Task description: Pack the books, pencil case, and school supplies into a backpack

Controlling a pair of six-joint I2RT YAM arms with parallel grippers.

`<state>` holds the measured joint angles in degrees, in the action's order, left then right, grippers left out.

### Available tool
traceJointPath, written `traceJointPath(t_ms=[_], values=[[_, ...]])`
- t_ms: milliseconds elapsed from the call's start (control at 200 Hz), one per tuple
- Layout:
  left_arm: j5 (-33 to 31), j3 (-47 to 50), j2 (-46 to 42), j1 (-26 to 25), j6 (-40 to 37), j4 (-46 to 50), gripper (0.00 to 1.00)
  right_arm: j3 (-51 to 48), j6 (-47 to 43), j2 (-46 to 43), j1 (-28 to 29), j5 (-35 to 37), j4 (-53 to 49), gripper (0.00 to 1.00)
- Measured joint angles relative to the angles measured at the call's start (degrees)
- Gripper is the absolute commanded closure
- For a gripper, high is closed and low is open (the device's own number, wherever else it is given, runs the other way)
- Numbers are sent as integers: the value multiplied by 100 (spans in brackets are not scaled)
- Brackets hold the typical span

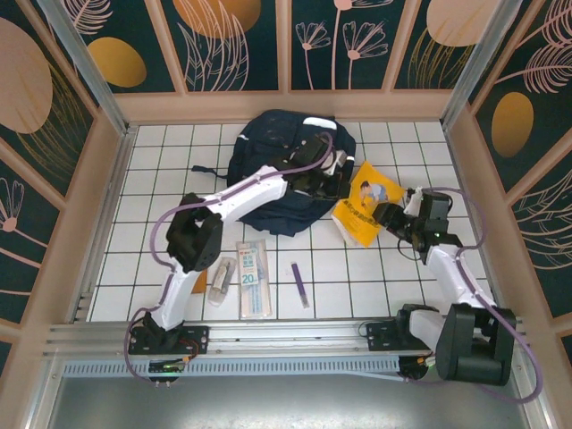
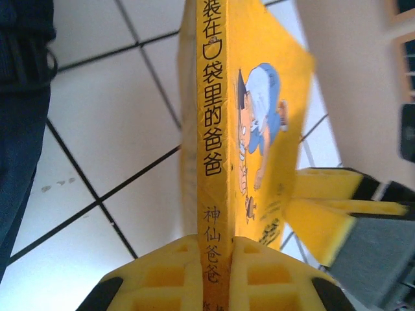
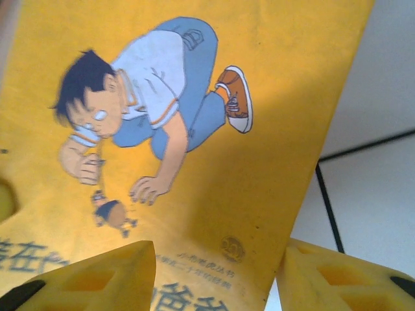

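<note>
— Claw check: what is the left claw (image 2: pixel 211 251) doing?

— Its fingers are pinched tight on the spine of the yellow booklet (image 2: pixel 256 84), near one end, with the dark print running away from the grip.

— And the right claw (image 3: pixel 217 259)?

— Parted, with one finger either side of the booklet's cover edge. Neither presses on it, as far as I can see. I judge that the left grip alone carries the booklet.

— Where does the booklet sit?

— Just right of the backpack (image 1: pixel 268 170), close to its flank. It looks tipped up on edge, not flat on the desk (image 1: pixel 161 179).

— How will it handle?

— It is thin and light, and the cover looks glossy, so probably slippery. It will likely flop away from the spine. The spine is the stiffest line, so that is the sound place to hold it. A grip on a loose page corner would let it droop or fan open. Pinched at one end, the far end may swing, so I'd move it slowly.

— And the backpack?

— Soft, slumped fabric. I doubt its mouth will stay open unaided, and I cannot tell whether it is unzipped. A narrow edge of the booklet should go in first.

— The rest?

— The purple pen (image 1: pixel 299 284), clear pack (image 1: pixel 251 277) and small packet (image 1: pixel 221 277) lie on the near side of the backpack, apart from it. The pen may roll, so take it across its middle. The flat packs look slick, so take them by an edge.
</note>
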<state>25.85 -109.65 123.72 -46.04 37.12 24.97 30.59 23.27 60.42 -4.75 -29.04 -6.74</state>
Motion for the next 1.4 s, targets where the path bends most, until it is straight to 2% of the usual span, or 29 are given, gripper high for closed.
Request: traceJointPath(t_ms=[180, 220, 270, 365, 480, 686, 876, 976, 1076, 1121, 1146, 1216, 1331, 1401], values=[[-348, 713, -949, 50, -4, -667, 100, -2, 262, -522, 48, -426, 570, 21], [-431, 841, -1126, 72, -7, -791, 100, -4, 356, -566, 50, -619, 804, 14], [-546, 968, -1314, 105, -9, -907, 100, -4, 455, -553, 59, -879, 1045, 12], [-675, 1239, -1620, 179, -15, -1172, 100, 0, 669, -326, 105, -1561, 1528, 1], [-656, 1572, -1891, 267, 101, -1486, 100, 11, 890, 170, 227, -2190, 2052, 1], [-444, 2022, -2269, 396, 503, -1897, 100, 81, 1285, 654, 293, -2822, 2870, 1], [-74, 2612, -2800, 518, 1108, -2583, 100, 129, 2452, 1252, 516, -3585, 4835, 4], [81, 2918, -3018, 597, 1410, -2959, 100, 131, 3193, 1598, 603, -3788, 5967, 10], [144, 3071, -3176, 678, 1561, -3084, 100, 131, 4089, 2028, 625, -3882, 7241, 22], [164, 3084, -3224, 708, 1580, -3106, 100, 140, 4555, 2264, 632, -3919, 7864, 31], [179, 3095, -3254, 717, 1593, -3128, 100, 166, 4830, 2417, 649, -3943, 8192, 40], [201, 3150, -3329, 756, 1593, -3169, 100, 284, 5423, 2767, 743, -3993, 8776, 46], [184, 3213, -3449, 844, 1578, -3193, 100, 422, 5930, 2953, 903, -4002, 9099, 79], [76, 3224, -3501, 920, 1480, -3080, 100, 509, 6111, 2953, 940, -3998, 9296, 89]])
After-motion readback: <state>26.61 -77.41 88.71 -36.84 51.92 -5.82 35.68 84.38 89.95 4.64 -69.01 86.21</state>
